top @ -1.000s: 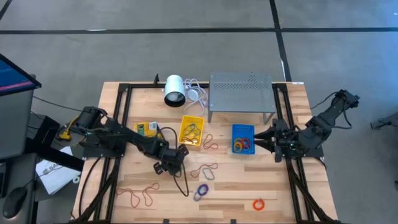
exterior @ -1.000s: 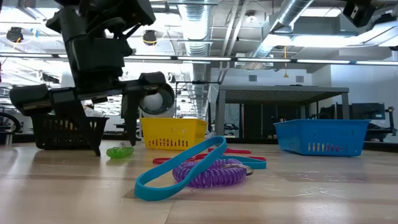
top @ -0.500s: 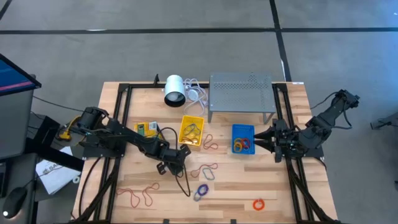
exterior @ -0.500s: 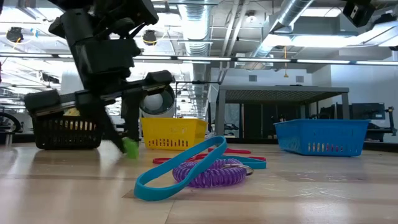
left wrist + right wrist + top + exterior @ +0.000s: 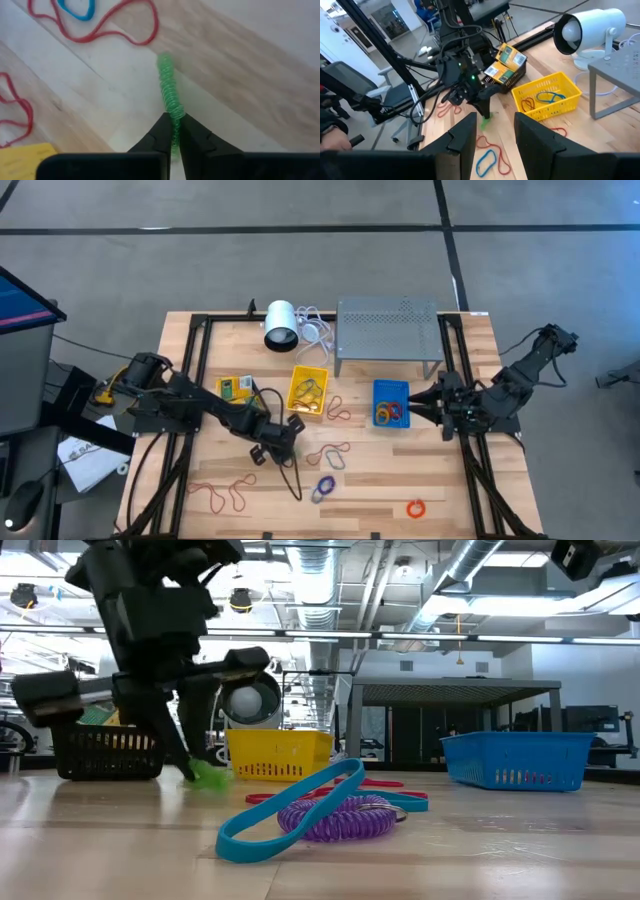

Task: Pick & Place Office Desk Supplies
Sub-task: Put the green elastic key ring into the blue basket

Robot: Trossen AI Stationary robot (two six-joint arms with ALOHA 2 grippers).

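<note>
Green coiled band (image 5: 169, 93), springy, light and limp, lies on the table (image 5: 240, 100) beside the yellow bin (image 5: 278, 754). The left gripper (image 5: 174, 131) is clamped on 1 end; mid-coil grips would likely stretch less.

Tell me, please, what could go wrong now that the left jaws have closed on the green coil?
The left gripper pinches only one end of the green coil, so it may stretch or slip out when lifted. Its free end lies near a red band and could snag it.
</note>
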